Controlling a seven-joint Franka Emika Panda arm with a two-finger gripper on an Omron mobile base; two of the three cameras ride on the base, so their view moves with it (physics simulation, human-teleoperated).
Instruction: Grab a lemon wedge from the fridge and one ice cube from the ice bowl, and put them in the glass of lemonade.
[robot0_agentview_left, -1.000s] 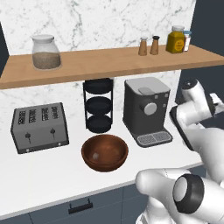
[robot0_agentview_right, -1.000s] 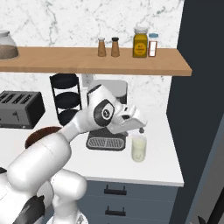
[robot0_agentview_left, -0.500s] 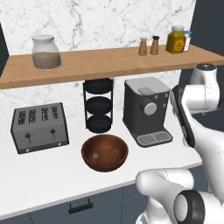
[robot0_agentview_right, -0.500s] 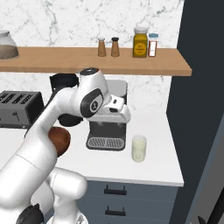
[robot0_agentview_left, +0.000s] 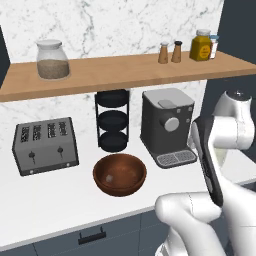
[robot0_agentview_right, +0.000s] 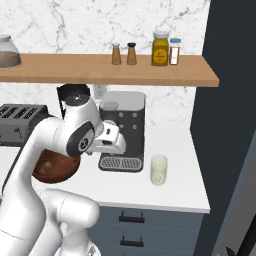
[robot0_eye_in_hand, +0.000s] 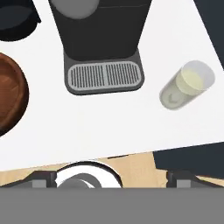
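Observation:
The glass of lemonade (robot0_agentview_right: 158, 169) (robot0_eye_in_hand: 187, 85) stands on the white counter, right of the coffee machine. The dark brown ice bowl (robot0_agentview_left: 120, 174) (robot0_agentview_right: 52, 169) (robot0_eye_in_hand: 9, 97) sits left of the machine, partly behind my arm in the right base view. A faint pale speck (robot0_agentview_left: 109, 178) lies inside it, too small to name for sure. My gripper (robot0_eye_in_hand: 111, 179) hangs high over the counter's front edge before the drip tray, open and empty, its hand (robot0_agentview_right: 113, 140) left of the glass. The fridge (robot0_agentview_right: 227, 125) is beyond the dark wall at right. The lemon wedge is out of view.
A black coffee machine (robot0_agentview_left: 166, 125) stands between the bowl and the glass. A three-tier rack (robot0_agentview_left: 113, 120) and a toaster (robot0_agentview_left: 45, 145) are further left. The wooden shelf (robot0_agentview_left: 125, 69) above carries a grain jar, two shakers and an amber jar.
My hand has swung left, from beside the glass to in front of the coffee machine, and the arm has folded back. The jaws stayed open.

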